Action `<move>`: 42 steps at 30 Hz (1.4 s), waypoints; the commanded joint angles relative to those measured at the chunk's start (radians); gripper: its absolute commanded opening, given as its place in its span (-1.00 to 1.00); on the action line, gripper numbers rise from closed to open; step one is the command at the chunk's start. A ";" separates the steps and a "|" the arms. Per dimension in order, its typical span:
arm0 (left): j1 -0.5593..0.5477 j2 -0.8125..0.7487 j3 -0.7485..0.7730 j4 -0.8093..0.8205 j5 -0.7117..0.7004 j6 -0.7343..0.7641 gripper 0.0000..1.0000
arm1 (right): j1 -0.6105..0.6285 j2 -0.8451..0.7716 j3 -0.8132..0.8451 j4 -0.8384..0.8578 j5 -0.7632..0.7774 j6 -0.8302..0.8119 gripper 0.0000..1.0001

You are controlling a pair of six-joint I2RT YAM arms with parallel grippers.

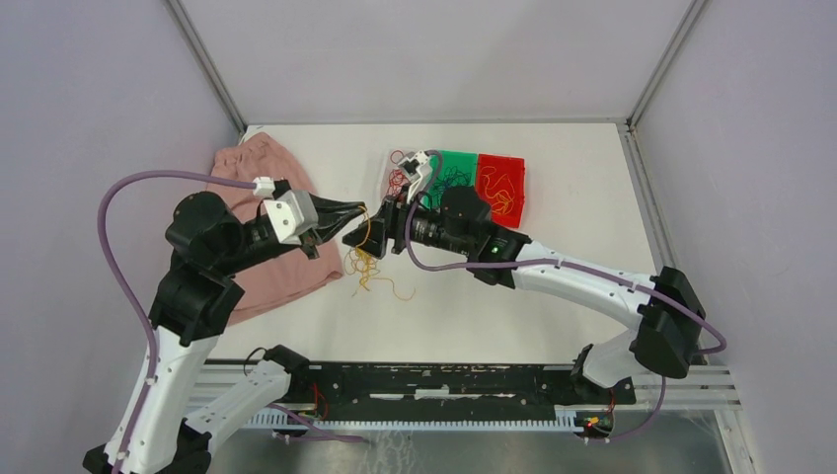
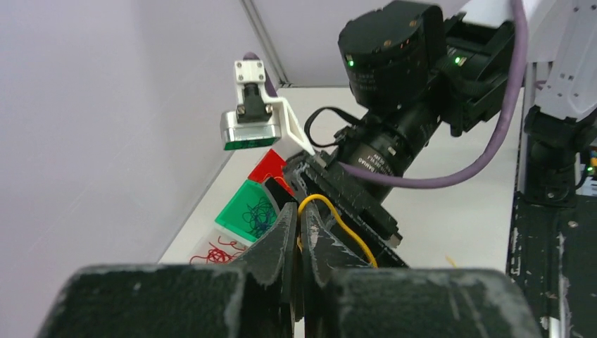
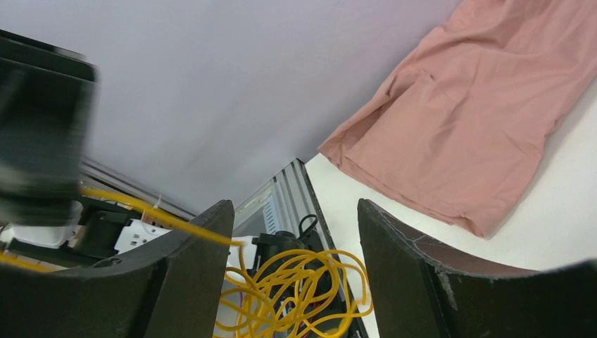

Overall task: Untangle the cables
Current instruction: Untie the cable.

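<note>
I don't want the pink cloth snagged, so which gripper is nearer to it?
Left. The left gripper, shut on a yellow cable, is just off the pink cloth's right edge. The open right gripper is farther right.

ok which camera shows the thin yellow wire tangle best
The top external view: the whole tangle of thin yellow wires shows, hanging from the left gripper above the white table. The left wrist view shows one pinched loop; the right wrist view crops a bunch between the right gripper's open fingers.
</note>
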 commanded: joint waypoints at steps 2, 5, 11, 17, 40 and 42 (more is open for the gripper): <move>0.003 0.015 0.091 0.062 0.055 -0.118 -0.85 | 0.005 0.011 -0.054 0.049 0.046 -0.031 0.38; 0.003 0.027 0.122 0.080 0.057 -0.128 -0.85 | 0.005 0.016 -0.104 0.038 0.075 -0.049 0.37; 0.003 0.074 0.204 0.094 0.067 -0.159 -0.87 | 0.006 0.042 -0.194 0.046 0.129 -0.060 0.36; 0.002 0.096 0.260 0.099 0.066 -0.181 -0.87 | 0.005 0.062 -0.245 0.052 0.178 -0.074 0.31; 0.003 0.133 0.454 0.134 -0.041 -0.101 -0.94 | 0.002 0.026 -0.385 0.080 0.280 -0.038 0.53; 0.002 0.126 0.443 0.146 -0.053 -0.092 -0.94 | -0.008 -0.014 -0.387 0.081 0.279 -0.017 0.56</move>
